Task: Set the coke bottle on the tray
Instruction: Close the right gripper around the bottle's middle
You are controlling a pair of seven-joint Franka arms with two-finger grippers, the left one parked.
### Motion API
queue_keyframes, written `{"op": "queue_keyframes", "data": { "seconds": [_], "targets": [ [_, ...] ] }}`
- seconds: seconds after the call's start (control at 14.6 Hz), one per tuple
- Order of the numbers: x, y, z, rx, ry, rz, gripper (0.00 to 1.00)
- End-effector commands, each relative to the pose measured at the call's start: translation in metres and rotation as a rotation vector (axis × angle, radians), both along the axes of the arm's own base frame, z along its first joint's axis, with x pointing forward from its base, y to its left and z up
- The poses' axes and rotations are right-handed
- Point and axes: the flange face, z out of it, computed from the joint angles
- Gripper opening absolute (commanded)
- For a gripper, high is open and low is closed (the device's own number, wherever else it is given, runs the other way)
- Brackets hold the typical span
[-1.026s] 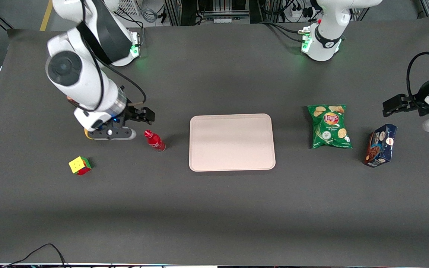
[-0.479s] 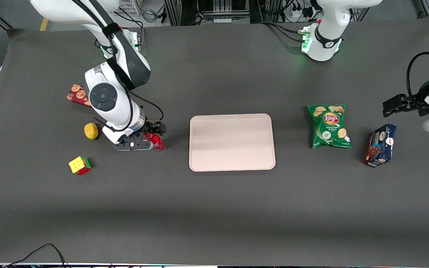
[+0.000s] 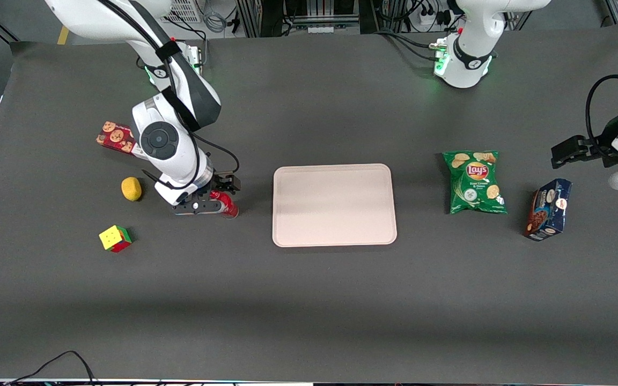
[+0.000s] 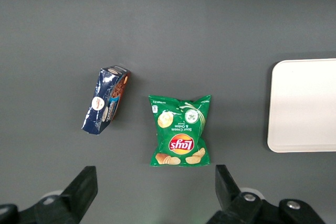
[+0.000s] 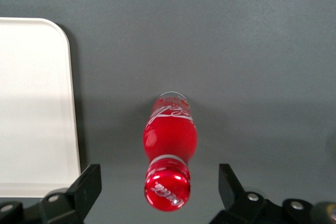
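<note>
The coke bottle point(image 3: 227, 206) is a small red bottle with a red cap and white script, standing upright on the dark table beside the tray point(image 3: 334, 205), toward the working arm's end. The tray is pale pinkish-beige with a low rim and has nothing on it. My gripper point(image 3: 213, 196) is right above the bottle and hides its top in the front view. In the right wrist view the bottle's cap point(image 5: 167, 190) sits between my open fingers point(image 5: 88, 182), with a clear gap on each side. The tray's corner point(image 5: 37, 103) shows there too.
A yellow lemon point(image 3: 131, 188), a colored cube point(image 3: 115, 238) and a red cookie box point(image 3: 116, 137) lie toward the working arm's end. A green Lay's chip bag point(image 3: 474, 182) and a dark blue snack box point(image 3: 549, 209) lie toward the parked arm's end.
My gripper has come down and now sits over the coke bottle. The lemon and cookie box have come into view. The bottle has not moved.
</note>
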Motion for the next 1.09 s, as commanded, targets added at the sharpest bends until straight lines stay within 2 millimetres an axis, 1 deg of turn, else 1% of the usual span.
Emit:
{"op": "queue_keyframes", "data": {
  "seconds": [0.0,0.14,0.21,0.34,0.48,0.55,0.75,0.82,0.89,1.03],
  "targets": [
    [-0.003,-0.002,0.003,-0.012,-0.026,0.017,0.81],
    [-0.002,-0.002,0.004,-0.012,-0.028,0.018,0.52],
    [-0.002,-0.002,0.004,-0.011,-0.028,0.019,0.43],
    [-0.002,-0.002,0.004,-0.011,-0.029,0.017,0.30],
    [-0.002,-0.002,0.005,-0.010,-0.031,0.017,0.12],
    [-0.002,-0.002,0.005,-0.010,-0.031,0.017,0.01],
    [-0.002,-0.004,0.014,-0.014,-0.035,0.011,0.00],
    [-0.002,-0.006,0.022,-0.023,-0.029,0.009,0.00],
    [0.000,-0.007,0.035,-0.030,-0.026,0.003,0.00],
    [0.004,-0.005,0.071,-0.038,-0.018,-0.013,0.00]
  ]
}}
